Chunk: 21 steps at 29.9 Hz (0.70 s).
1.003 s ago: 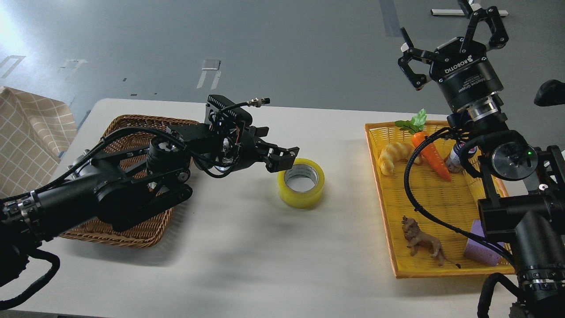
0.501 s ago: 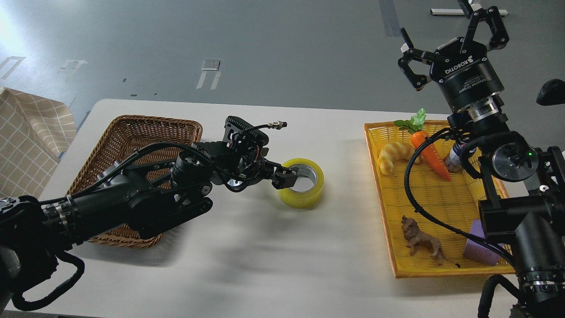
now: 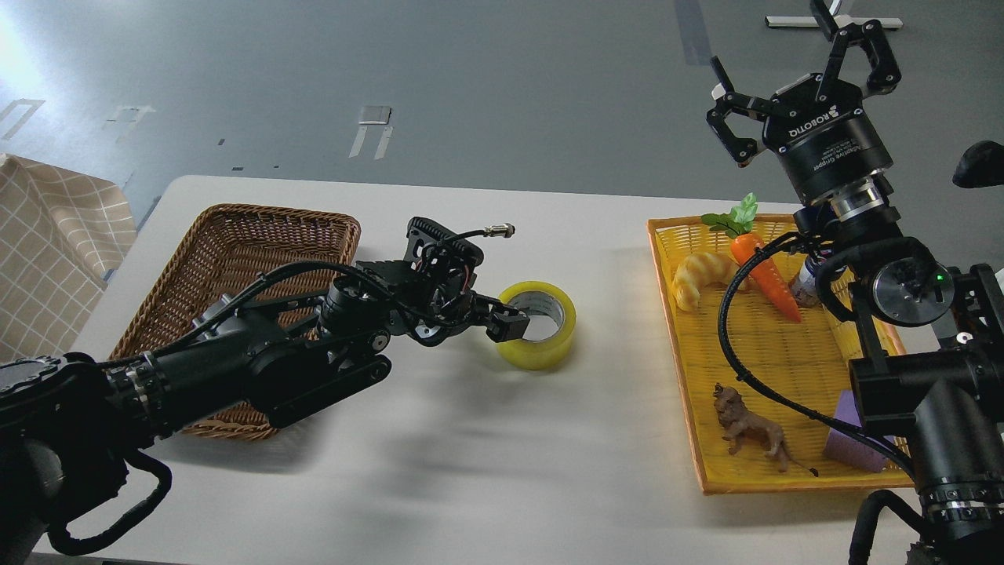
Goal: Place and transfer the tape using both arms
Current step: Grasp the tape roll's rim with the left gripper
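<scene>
The tape (image 3: 541, 339), a yellow translucent roll with a grey-white core, lies flat on the white table (image 3: 486, 471) near the middle. My left gripper (image 3: 507, 323) is low at the roll's left wall, its dark fingertips over the rim and touching or nearly touching it. I cannot tell its fingers apart. My right gripper (image 3: 794, 82) is raised high above the back of the yellow tray (image 3: 706, 471), fingers spread wide, holding nothing.
A brown wicker basket (image 3: 235, 235) stands at the left, partly under my left arm. The yellow tray at the right holds a croissant (image 3: 698, 276), a carrot (image 3: 765, 278), a lion figure (image 3: 749, 428) and a purple foam cube (image 3: 851, 443). Checked cloth (image 3: 47, 251) lies far left.
My left gripper has come down, from just above the tape's left edge to its left wall. The tape and the right arm have hardly moved.
</scene>
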Tool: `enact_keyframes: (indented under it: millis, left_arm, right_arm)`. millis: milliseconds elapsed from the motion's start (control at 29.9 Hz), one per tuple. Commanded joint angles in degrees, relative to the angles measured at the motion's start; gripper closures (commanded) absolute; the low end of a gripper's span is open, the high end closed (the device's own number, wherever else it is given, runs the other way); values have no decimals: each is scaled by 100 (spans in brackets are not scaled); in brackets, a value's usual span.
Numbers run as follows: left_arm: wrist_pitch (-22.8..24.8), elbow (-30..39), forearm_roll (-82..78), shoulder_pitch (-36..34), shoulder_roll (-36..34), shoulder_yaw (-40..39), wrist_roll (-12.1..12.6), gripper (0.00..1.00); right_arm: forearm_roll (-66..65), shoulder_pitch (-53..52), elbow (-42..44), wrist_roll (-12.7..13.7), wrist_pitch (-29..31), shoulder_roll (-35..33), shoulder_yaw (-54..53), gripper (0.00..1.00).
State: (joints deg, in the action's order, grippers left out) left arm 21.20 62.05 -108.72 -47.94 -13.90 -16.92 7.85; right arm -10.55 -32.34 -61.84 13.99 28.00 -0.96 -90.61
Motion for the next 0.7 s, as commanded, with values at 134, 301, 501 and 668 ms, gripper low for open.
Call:
enact_keyframes:
  millis: [134, 301, 501, 668]
  left_arm:
    - [192, -131, 27, 13, 133, 4, -3, 27]
    - [200, -246, 53, 4, 142, 4, -12, 51]
    - [183, -377, 62, -22, 168, -5, 50, 79]
    - [183, -369, 27, -5, 186, 4, 68, 100]
  right_arm:
    - [0, 0, -12, -2, 0, 0, 0, 0]
    - [0, 0, -12, -2, 0, 0, 0, 0]
    - [0, 35, -12, -11, 0, 0, 0, 0]
    - [0, 35, -12, -19, 0, 0, 0, 0]
